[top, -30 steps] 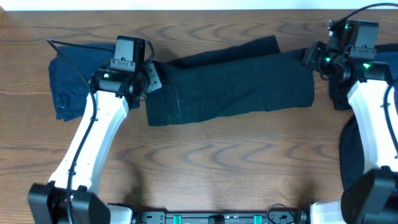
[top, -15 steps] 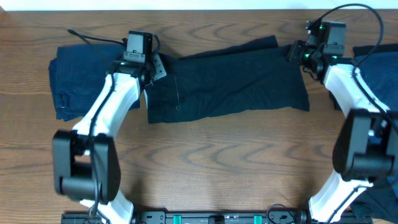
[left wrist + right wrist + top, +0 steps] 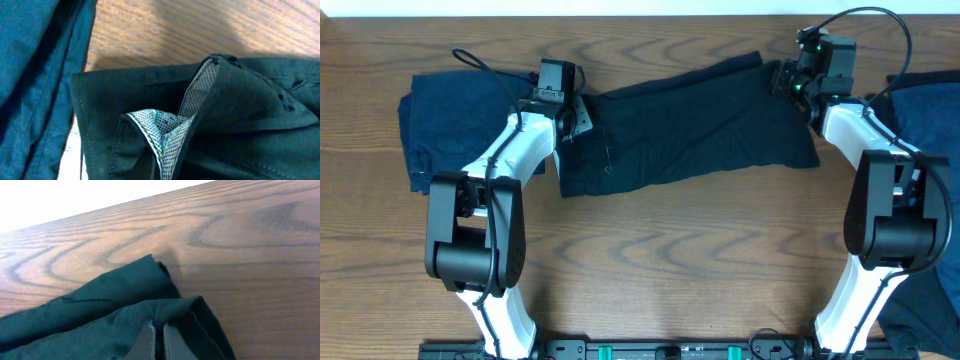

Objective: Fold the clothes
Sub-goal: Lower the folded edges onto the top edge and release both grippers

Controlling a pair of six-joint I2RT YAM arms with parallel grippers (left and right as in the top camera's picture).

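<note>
Overhead, black garment: the black garment (image 3: 685, 125) lies spread on the table (image 3: 650, 260), in the 12 o'clock half of the view. Its long axis runs from 9 o'clock to 3 o'clock, slightly tilted so the right end points toward 2 o'clock.
Overhead, left gripper: the left gripper (image 3: 575, 115) is closed at the upper corner of the garment's 9 o'clock end.
Overhead, right gripper: the right gripper (image 3: 782, 78) is closed at the upper corner of the 3 o'clock end.
Overhead, other clothes: a navy garment (image 3: 445, 120) lies just beside the black one at 9 o'clock. More navy cloth (image 3: 930, 110) sits at the 3 o'clock edge of the view.
Left wrist, black garment: the 9 o'clock end (image 3: 240, 115) fills the lower frame. Its edge is turned back and bunched toward 6 o'clock, baring the pale grey, finely patterned waistband strip (image 3: 165, 130). The gripper's own fingers do not show.
Left wrist, surroundings: the navy garment (image 3: 30, 75) is at 9 o'clock and bare table (image 3: 175, 30) at 12 o'clock.
Right wrist, gripper: the fingers (image 3: 145, 342) are pressed together at 6 o'clock, pinching a fold of the black garment (image 3: 100, 310).
Right wrist, garment corner: the corner points toward 12 o'clock, and the cloth trails off to 9 o'clock over the table (image 3: 225, 245).
</note>
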